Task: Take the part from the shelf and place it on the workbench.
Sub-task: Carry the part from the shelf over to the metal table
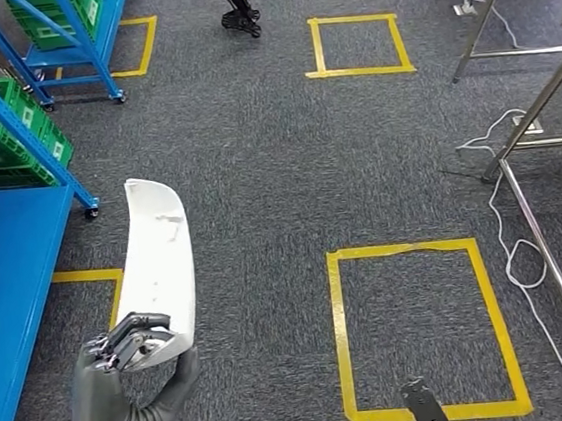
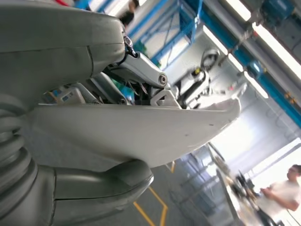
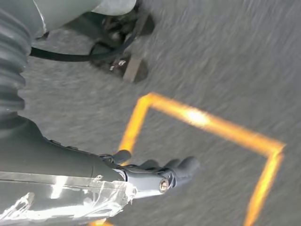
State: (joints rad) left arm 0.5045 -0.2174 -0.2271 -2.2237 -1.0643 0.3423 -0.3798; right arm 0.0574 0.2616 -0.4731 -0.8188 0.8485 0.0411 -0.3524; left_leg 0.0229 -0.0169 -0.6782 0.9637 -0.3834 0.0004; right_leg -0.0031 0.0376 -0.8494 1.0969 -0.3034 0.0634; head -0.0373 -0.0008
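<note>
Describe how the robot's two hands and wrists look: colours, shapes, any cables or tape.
The left hand is dark grey with a thick thumb, a black ribbed cuff at the wrist and bare silver metal links in its fingers. The right hand has dark fingers, a silver pivot pin, the same grey ribbed cover, and clear shiny tape wrapped along its side. A black cable runs near its wrist.

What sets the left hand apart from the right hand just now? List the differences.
The left hand grips the white curved part between thumb and fingers; the right hand holds nothing. The left hand is raised in front of the body in the head view; the right hand hangs over the grey carpet beside a yellow taped square. Both are dark grey with ribbed wrist covers.
</note>
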